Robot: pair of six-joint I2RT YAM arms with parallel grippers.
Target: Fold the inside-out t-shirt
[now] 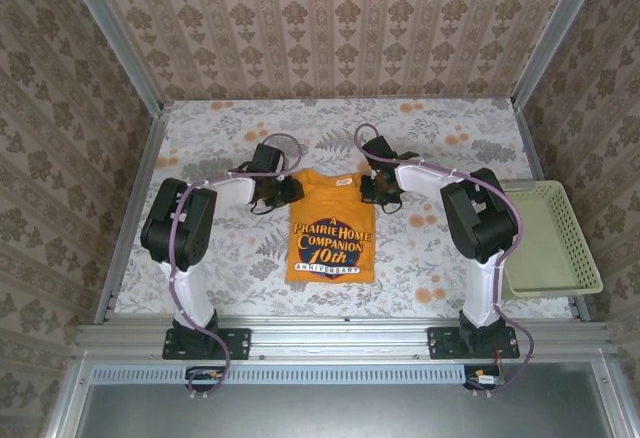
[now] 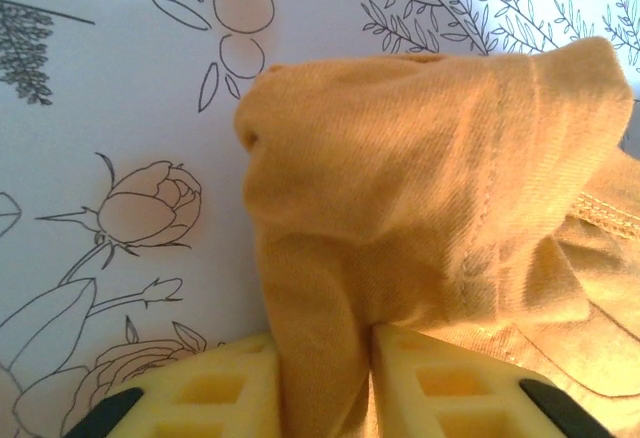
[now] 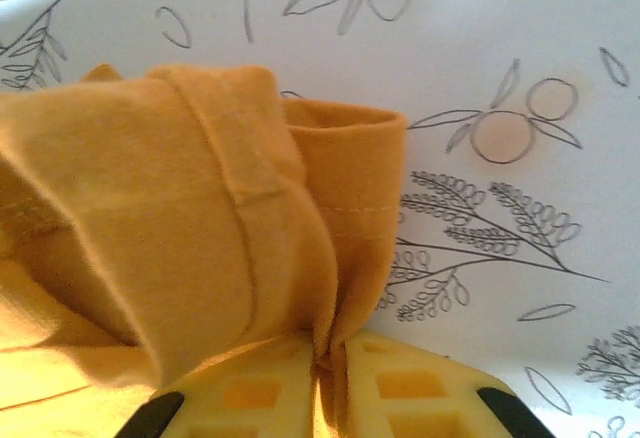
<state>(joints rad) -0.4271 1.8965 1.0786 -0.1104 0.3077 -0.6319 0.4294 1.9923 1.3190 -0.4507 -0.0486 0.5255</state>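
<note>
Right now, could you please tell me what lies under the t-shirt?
The t-shirt rests on the floral tablecloth, which shows around it. Whatever else might lie beneath the fabric is covered.

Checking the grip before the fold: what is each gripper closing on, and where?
Both are closing on the orange t-shirt: left gripper at its far-left shoulder, right gripper at its far-right sleeve.

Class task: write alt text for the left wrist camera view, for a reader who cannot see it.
The left hand is closing on a bunched fold of the mustard-orange t-shirt between its two yellow fingers at the bottom edge. Behind the cloth lies a white table cover printed with line-drawn flowers, leaves and pale orange fruit.
</note>
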